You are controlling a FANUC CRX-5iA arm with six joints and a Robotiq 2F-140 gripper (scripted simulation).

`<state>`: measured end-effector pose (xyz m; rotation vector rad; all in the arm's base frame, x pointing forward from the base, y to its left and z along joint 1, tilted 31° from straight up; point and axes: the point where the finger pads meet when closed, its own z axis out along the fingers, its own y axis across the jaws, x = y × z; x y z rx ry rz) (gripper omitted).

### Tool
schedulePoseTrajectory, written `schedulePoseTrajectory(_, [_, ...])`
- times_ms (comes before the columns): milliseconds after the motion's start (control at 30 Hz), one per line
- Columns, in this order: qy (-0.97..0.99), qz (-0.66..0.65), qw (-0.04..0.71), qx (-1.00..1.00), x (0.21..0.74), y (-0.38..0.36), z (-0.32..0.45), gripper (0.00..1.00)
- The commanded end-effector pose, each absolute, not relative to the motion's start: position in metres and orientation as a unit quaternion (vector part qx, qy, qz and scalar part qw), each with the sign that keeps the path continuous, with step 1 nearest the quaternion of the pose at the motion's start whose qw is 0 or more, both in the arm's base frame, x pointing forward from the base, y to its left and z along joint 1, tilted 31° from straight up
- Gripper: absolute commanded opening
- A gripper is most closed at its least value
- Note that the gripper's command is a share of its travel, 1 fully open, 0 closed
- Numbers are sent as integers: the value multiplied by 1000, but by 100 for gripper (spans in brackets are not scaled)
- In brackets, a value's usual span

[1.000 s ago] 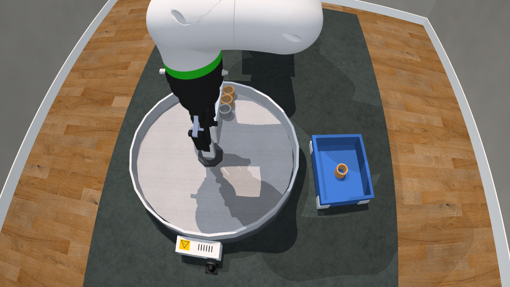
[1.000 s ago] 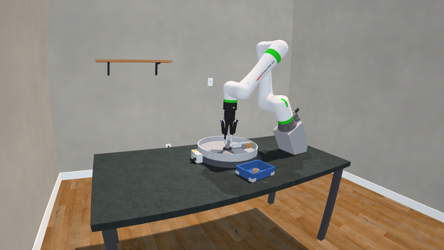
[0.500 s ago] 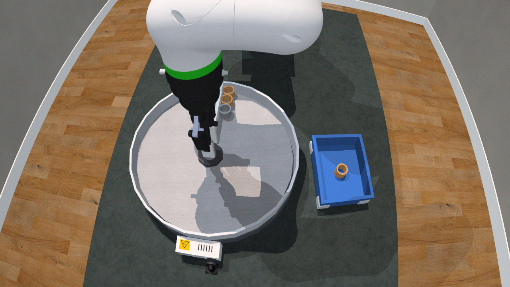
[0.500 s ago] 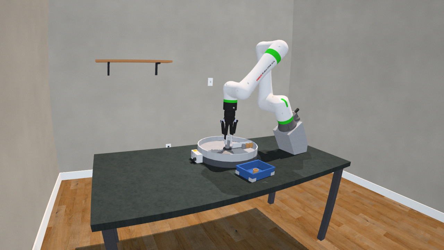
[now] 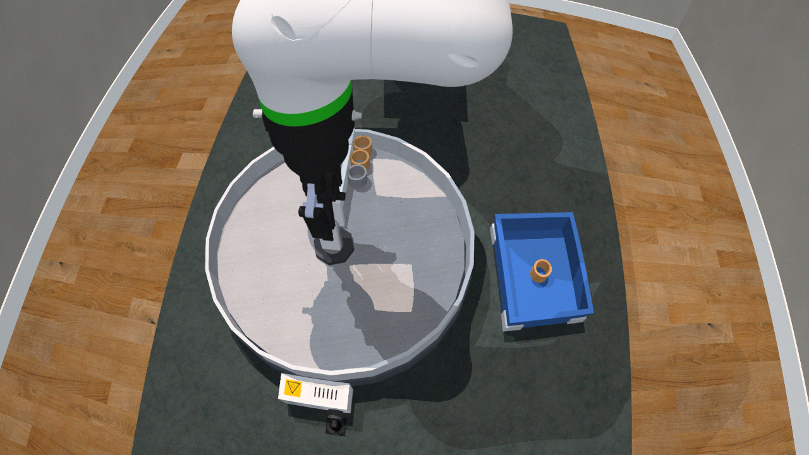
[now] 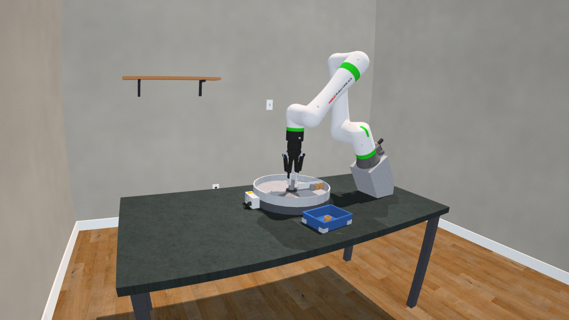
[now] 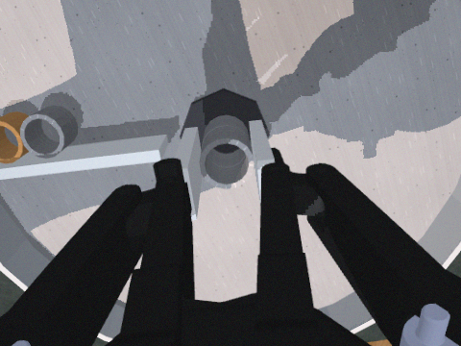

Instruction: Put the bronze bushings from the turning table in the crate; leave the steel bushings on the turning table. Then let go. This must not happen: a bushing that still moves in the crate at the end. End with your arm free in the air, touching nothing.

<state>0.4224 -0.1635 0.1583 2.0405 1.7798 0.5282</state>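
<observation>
Bronze bushings are split between the turning table and the crate. Over the middle of the turning table, the tool points downward, its pale fingertips pinching a grey hollow cylinder; whether that is a steel bushing or part of the hub, I cannot tell. The cylinder stands upright above the dark faceted hub. From beside the hub, a straight pale bar runs towards the rim, close by the tool and forming a low barrier along one side of the row. In that row, a steel bushing sits nearest the hub, with the middle bronze bushing next and the outer bronze bushing nearest the rim. The table's raised wall stands between these pieces and the blue crate, which lies well apart from the tool and holds one bronze bushing, the crated one. Just outside the round wall is a white box with a yellow warning label, on the dark tabletop.
</observation>
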Motion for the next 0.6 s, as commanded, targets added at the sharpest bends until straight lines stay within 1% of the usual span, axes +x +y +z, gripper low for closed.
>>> schedulePoseTrajectory(0, [633,188,190,726,423,-164,158,0])
schedulePoseTrajectory(300, [633,188,190,726,423,-164,158,0])
schedulePoseTrajectory(333, [633,188,190,726,423,-164,158,24])
schedulePoseTrajectory(567, [633,188,190,726,423,-164,158,24])
